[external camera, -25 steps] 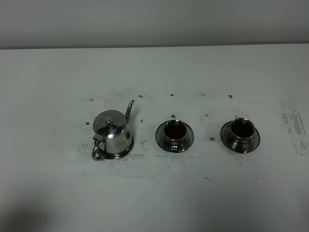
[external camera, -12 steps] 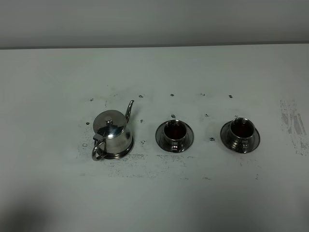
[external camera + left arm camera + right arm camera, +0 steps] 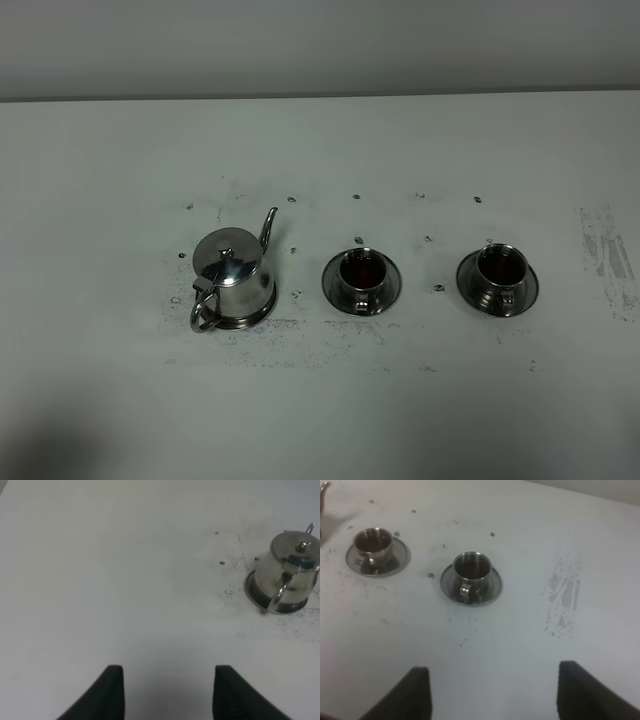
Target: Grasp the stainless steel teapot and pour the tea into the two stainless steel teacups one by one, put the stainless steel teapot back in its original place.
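Teapot (image 3: 233, 277) stands on its saucer (image 3: 262, 315), so we judge it already returned, and dark tea shows in both teacups (image 3: 361, 277) (image 3: 498, 273). Our left gripper (image 3: 165, 692) and right gripper (image 3: 492, 692) hang apart from them, jaws spread, holding nothing.

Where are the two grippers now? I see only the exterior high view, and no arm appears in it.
Observer: The left gripper hangs over the bare white table, its jaws apart and empty.
Operator: How does the teapot stand relative to it?
Observer: The shiny steel teapot with domed lid stands ahead of it and off to one side, on its round steel saucer, with the loop handle turned toward that gripper.
Operator: And the right one?
Observer: The right gripper is open and empty too. Of the two small steel teacups ahead of it, the nearer cup is roughly in line with it and the farther cup is off to the side.
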`<act>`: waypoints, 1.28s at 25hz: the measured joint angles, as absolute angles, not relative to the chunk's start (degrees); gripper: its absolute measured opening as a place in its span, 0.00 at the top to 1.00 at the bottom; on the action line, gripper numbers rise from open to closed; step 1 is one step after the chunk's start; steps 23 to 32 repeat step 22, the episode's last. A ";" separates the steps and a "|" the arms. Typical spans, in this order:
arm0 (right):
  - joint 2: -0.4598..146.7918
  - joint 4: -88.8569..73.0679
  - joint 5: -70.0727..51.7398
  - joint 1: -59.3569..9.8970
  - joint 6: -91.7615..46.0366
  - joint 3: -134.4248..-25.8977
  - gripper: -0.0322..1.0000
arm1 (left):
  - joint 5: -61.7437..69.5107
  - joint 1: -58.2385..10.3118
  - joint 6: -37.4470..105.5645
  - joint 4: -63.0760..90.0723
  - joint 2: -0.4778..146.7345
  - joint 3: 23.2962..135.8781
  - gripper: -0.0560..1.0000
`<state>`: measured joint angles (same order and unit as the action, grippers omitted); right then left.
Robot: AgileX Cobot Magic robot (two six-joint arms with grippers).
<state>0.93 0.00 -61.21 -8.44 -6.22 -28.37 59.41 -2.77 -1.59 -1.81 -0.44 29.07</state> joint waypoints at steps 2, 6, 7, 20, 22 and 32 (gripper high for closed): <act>0.93 0.00 -61.21 -8.44 -6.22 -28.37 0.47 | 59.41 -2.77 -1.59 -1.81 -0.44 29.07 0.57; 0.93 0.00 -61.21 -8.44 -6.22 -28.37 0.47 | 59.41 -2.77 -1.59 -1.81 -0.44 29.07 0.57; 0.93 0.00 -61.21 -8.44 -6.22 -28.37 0.47 | 59.41 -2.77 -1.59 -1.81 -0.44 29.07 0.57; 0.93 0.00 -61.21 -8.44 -6.22 -28.37 0.47 | 59.41 -2.77 -1.59 -1.81 -0.44 29.07 0.57; 0.93 0.00 -61.21 -8.44 -6.22 -28.37 0.47 | 59.46 -2.77 -1.59 -1.81 -0.44 29.07 0.57; 0.93 0.00 -61.21 -8.44 -6.22 -28.37 0.47 | 59.46 -2.77 -1.59 -1.81 -0.44 29.07 0.57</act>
